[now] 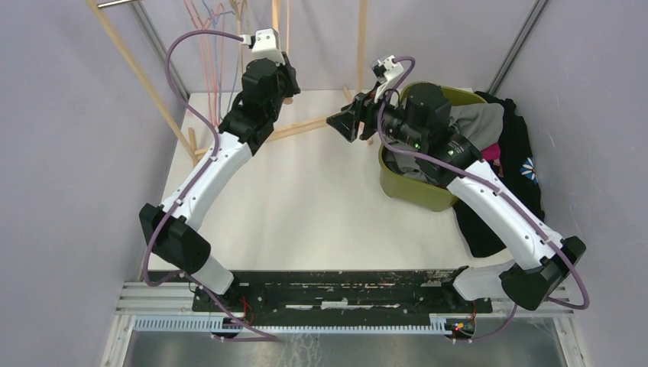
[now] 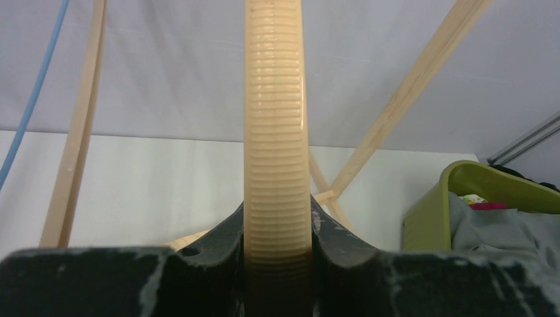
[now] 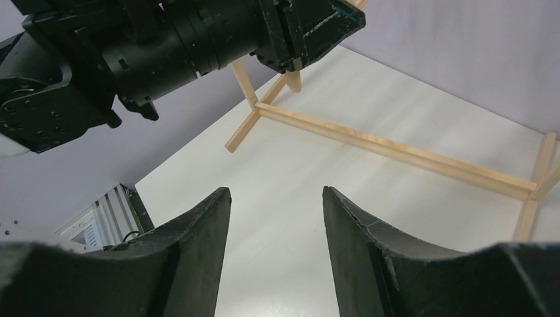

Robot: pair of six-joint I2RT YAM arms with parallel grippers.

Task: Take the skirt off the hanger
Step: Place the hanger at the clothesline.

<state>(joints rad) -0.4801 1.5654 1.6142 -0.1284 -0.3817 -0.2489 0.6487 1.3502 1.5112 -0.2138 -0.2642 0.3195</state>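
Note:
My left gripper [image 1: 286, 90] is raised at the back of the table by the wooden rack and is shut on a ribbed beige hanger bar [image 2: 276, 119], which runs straight up between its fingers [image 2: 224, 231]. No cloth hangs on the part of the bar that shows. My right gripper [image 1: 345, 122] is open and empty above the table, left of the green basket [image 1: 413, 191]; its fingers [image 3: 198, 224] point at the left gripper [image 3: 290, 39]. A grey garment [image 1: 477, 122] lies in the basket; I cannot tell whether it is the skirt.
A wooden rack [image 1: 321, 124] with slanted poles [image 1: 141, 73] stands at the back. Coloured wire hangers [image 1: 210, 38] hang at the back left. A black garment with a flower print [image 1: 523, 164] lies beside the basket, on its right. Grey walls close in on both sides.

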